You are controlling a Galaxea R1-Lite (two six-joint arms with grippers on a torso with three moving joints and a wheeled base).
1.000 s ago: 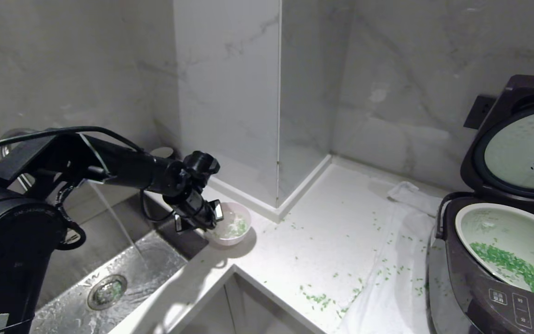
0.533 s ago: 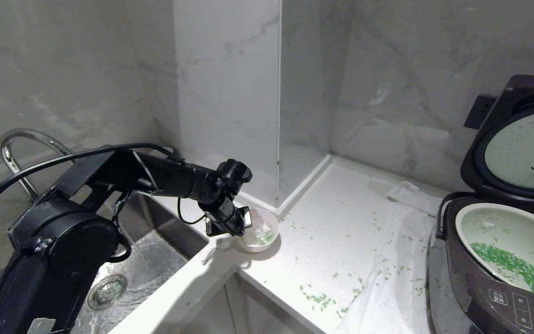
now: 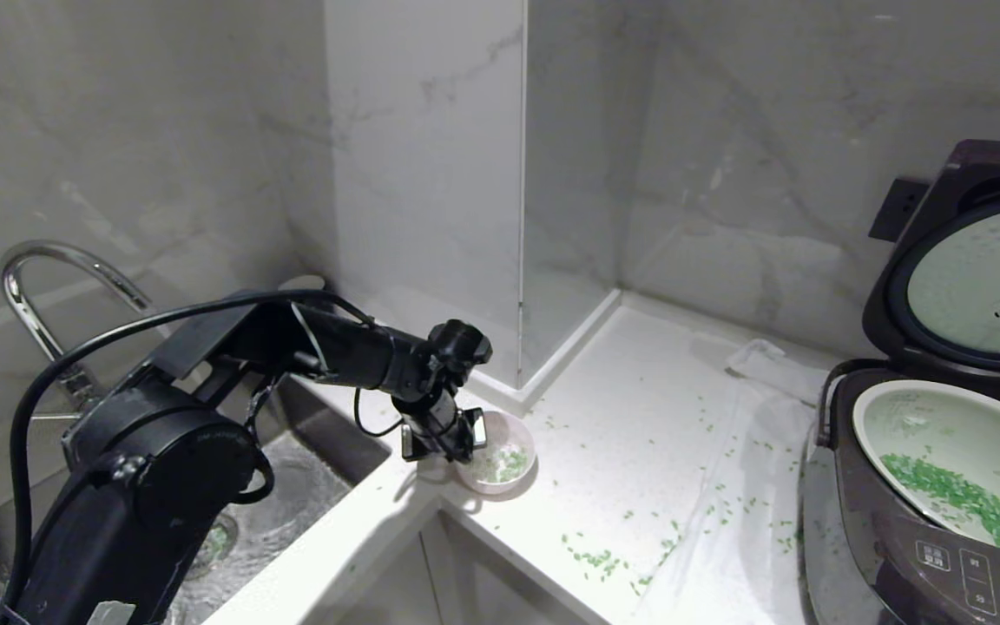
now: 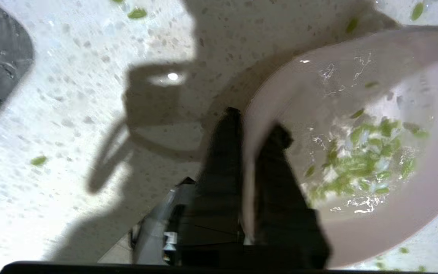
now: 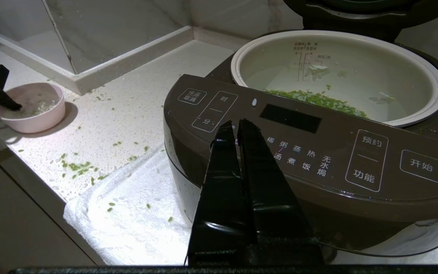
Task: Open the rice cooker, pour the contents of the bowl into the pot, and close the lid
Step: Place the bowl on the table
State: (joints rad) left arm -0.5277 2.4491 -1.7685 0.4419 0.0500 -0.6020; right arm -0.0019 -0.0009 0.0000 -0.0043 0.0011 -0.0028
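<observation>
I see the lid (image 3: 977, 269) up and green bits already in the pot (image 3: 951, 451), but my left gripper (image 4: 251, 133), pinched on the rim, holds the bowl (image 3: 498, 464) with more bits over the counter (image 3: 639, 417) near the sink (image 3: 292, 486), so pouring and closing remain

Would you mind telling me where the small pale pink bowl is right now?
In the head view the small pale pink bowl is at the white counter's inner corner beside the steel sink, its rim pinched by the left end effector.

rice cooker (image 3: 925, 521) cropped, bowl (image 4: 356, 152) blurred
</observation>
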